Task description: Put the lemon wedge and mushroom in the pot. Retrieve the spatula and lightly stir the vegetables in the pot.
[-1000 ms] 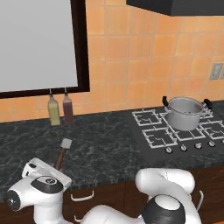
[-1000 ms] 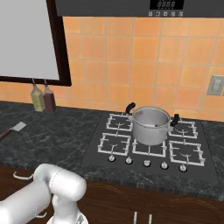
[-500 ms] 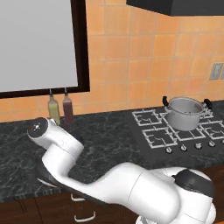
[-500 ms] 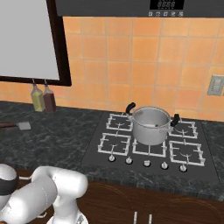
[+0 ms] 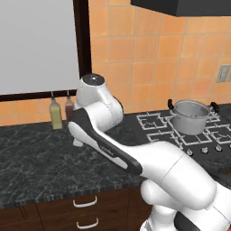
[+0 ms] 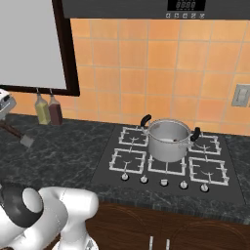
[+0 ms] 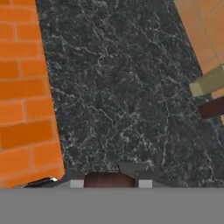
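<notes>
The fingers [image 7: 110, 183] are pinching the spatula's [image 6: 18, 136] reddish handle at the bottom of the hand view; the pot [image 6: 168, 140] is sitting at centre right, well apart, spatula slanting down-right

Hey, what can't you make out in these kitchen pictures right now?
- Pot: its wall hides the bottom in both base views, so the vegetables can't be confirmed.
- Spatula: the handle's far end is cut off by the right base view's left edge.
- Gripper: the hand view has the handle between the tips; whether they clamp it is unclear.
</notes>
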Tool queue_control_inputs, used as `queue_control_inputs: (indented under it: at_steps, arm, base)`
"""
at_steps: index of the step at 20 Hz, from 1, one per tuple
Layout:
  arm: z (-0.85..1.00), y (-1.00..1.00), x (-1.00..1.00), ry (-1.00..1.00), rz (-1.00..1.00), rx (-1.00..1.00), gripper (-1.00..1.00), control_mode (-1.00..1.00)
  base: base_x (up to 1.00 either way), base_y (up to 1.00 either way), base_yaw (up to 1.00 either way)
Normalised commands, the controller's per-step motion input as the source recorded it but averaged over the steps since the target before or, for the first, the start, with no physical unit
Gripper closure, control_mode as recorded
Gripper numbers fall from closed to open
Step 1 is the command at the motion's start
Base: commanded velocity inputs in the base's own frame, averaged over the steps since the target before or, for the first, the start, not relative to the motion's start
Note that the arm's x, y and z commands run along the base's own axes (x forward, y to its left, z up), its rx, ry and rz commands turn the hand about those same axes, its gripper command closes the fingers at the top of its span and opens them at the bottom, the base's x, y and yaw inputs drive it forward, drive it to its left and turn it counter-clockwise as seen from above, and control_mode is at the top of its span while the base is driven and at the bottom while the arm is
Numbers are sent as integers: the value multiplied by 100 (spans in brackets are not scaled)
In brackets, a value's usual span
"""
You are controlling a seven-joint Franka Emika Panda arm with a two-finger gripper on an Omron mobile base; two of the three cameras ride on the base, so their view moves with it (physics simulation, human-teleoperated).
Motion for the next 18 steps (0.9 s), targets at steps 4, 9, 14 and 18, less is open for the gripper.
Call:
queue_control_inputs:
  at_steps: [4,9,14,18]
  arm:
    - [28,-67,21,11,-53,37,100,-100]
    - [7,-87,31,12,-52,23,100,-100]
    - [0,-100,17,10,-54,19,100,-100]
    - [8,-100,-3,11,-49,27,100,-100]
  base:
    - [0,0,0]
    - [0,0,0]
    - [0,0,0]
    - [0,0,0]
